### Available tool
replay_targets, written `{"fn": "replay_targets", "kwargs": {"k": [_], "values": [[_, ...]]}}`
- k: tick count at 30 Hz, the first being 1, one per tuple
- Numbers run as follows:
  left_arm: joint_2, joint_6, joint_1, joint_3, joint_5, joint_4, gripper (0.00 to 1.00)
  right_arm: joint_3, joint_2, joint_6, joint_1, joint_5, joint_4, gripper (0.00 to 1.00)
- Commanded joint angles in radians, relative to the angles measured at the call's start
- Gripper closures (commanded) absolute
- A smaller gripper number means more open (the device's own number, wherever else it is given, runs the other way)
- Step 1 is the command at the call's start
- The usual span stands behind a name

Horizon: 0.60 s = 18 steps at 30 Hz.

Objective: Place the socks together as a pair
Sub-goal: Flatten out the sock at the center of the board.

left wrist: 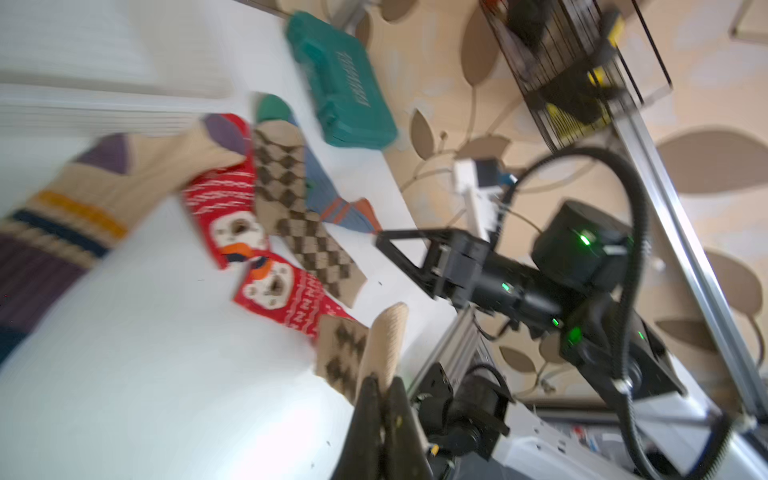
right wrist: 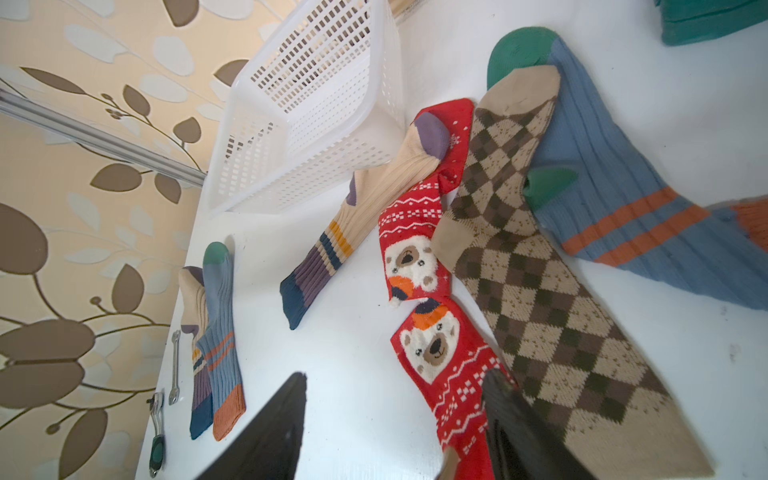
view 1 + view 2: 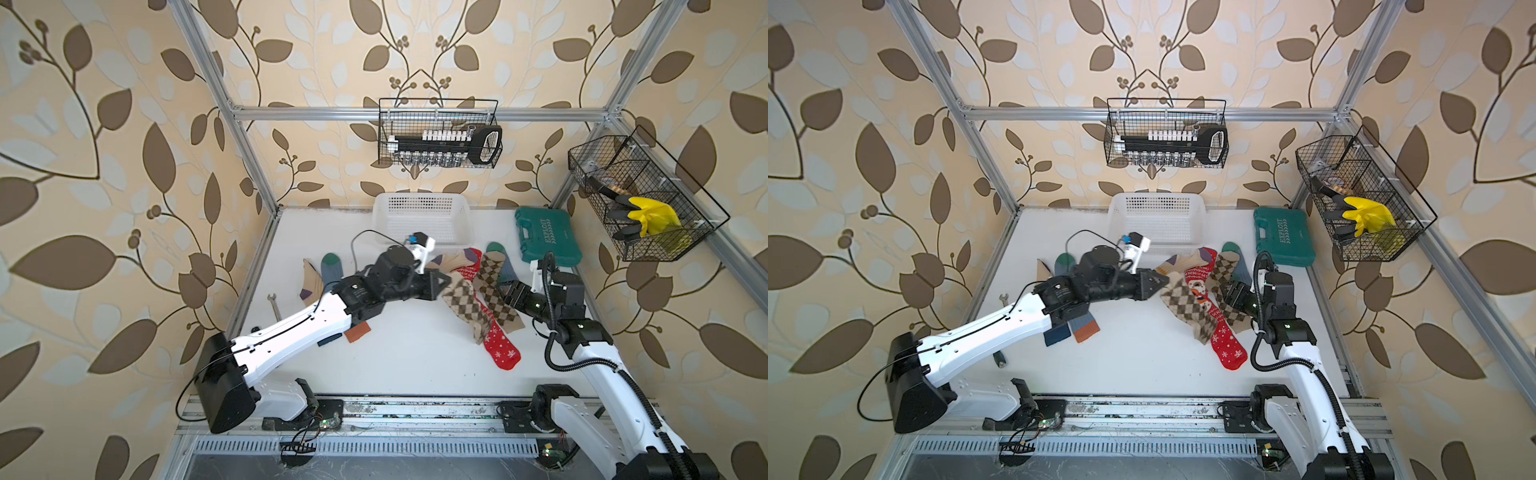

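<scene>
Clenched on one argyle sock (image 3: 463, 309) near the middle of the bench (image 3: 415, 365), the left gripper (image 3: 444, 284) could drag the red socks (image 3: 505, 353) beneath it askew or miss its twin (image 3: 488, 274), which the released right gripper (image 2: 397, 382) hovers over, not pinning.

— Left arm (image 3: 291, 328)?
— It reaches in from its base toward the middle, wrist level. The left tool (image 3: 444, 284) is pinched closed on a sock (image 3: 462, 305).
— And the right arm (image 3: 598, 365)?
— Elbow bent, forearm pointing inward. The right tool (image 2: 397, 374) sits low over the counter (image 3: 395, 353), jaws spread apart.
</scene>
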Motion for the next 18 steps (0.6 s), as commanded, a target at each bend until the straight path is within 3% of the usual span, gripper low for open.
{"fn": "replay_targets", "kwargs": {"k": [1,5,9,12,14,18], "values": [[-0.062,-0.081,0.179,-0.196,0.002,0.073,1.0,-0.016,0.015,-0.017,-0.003,-0.081,0.028,0.32],[-0.053,-0.058,0.318,-0.374,0.076,0.102,1.0,-0.019,0.047,-0.023,-0.004,-0.129,0.049,0.33],[0.047,0.008,0.327,-0.406,0.175,0.101,1.0,-0.022,0.066,-0.025,0.008,-0.132,0.057,0.34],[0.086,0.039,0.328,-0.431,0.182,0.1,1.0,-0.016,0.105,-0.028,0.044,-0.115,0.056,0.34],[0.089,0.061,0.328,-0.438,0.155,0.077,1.0,0.001,0.165,-0.036,0.119,-0.074,0.049,0.34],[0.066,0.096,0.33,-0.43,0.068,0.005,1.0,0.068,0.345,-0.051,0.367,0.106,0.027,0.42]]}}
